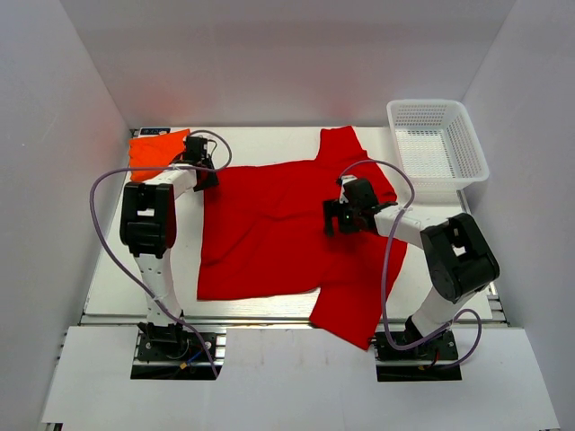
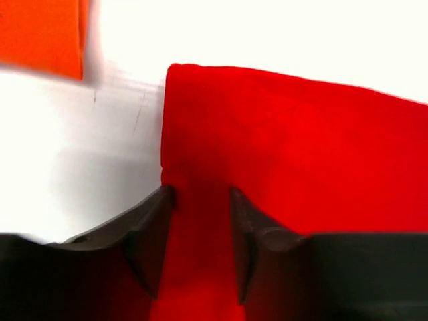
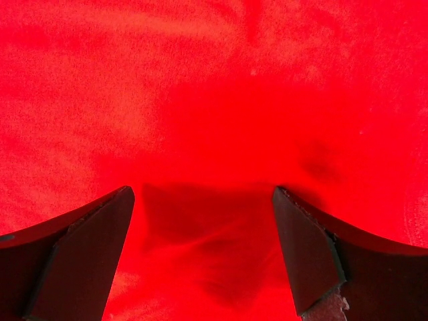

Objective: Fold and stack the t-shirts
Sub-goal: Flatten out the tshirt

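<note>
The bright red t-shirt [image 1: 269, 224] lies spread flat across the table, one sleeve toward the back and one hanging at the front edge. The orange t-shirt [image 1: 154, 151] lies folded at the back left, seen as an orange patch [image 2: 40, 33] in the left wrist view. My left gripper [image 1: 205, 178] is down on the red shirt's back-left corner [image 2: 287, 147]. Its jaws [image 2: 200, 200] stand partly apart, with a strip of red cloth between them. My right gripper [image 1: 334, 217] hovers wide open [image 3: 204, 200] low over the red cloth [image 3: 214, 87] near the shirt's middle right, holding nothing.
A white plastic mesh basket [image 1: 437, 148] stands at the back right, beside the red shirt's upper sleeve. White walls close in the table on the left, back and right. Bare white tabletop [image 2: 80, 154] shows between the two shirts.
</note>
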Available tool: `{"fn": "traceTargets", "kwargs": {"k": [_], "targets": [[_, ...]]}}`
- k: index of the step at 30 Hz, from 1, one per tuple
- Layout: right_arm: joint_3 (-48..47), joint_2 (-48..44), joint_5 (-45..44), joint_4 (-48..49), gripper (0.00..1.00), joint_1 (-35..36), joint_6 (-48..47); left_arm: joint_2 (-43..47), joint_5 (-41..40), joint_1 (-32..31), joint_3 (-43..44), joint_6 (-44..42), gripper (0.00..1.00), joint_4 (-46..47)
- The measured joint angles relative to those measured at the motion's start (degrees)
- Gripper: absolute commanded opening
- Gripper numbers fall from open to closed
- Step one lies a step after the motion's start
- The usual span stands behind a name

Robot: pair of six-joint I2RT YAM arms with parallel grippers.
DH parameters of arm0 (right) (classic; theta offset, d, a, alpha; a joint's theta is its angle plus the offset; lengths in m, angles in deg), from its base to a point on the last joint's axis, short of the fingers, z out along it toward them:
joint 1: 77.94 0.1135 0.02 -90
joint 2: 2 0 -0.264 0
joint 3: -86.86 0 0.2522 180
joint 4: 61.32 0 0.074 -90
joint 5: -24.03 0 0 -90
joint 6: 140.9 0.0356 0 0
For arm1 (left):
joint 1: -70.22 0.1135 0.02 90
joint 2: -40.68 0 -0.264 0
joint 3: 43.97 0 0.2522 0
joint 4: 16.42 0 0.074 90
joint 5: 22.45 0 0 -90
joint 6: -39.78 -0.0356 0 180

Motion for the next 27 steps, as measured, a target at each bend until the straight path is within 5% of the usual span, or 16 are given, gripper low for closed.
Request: {"fn": "traceTargets", "kwargs": {"k": [2, 6, 27], "targets": [[-0.26, 0.22, -0.2, -0.02, 0.9, -0.02, 0.0, -0.87, 1.01, 0.39, 0.68, -0.2, 0.36, 0.46], [-0.94, 0.85, -0.44, -0.11, 0.9, -0.02, 0.0, -1.57, 2.21, 1.16, 1.14, -0.39, 0.0, 1.33], [-2.1, 1.79, -0.94, -0.74, 0.9, -0.04, -0.02, -4.39, 2.6, 2.99, 8.41, -3.5, 0.0, 3.96]]}}
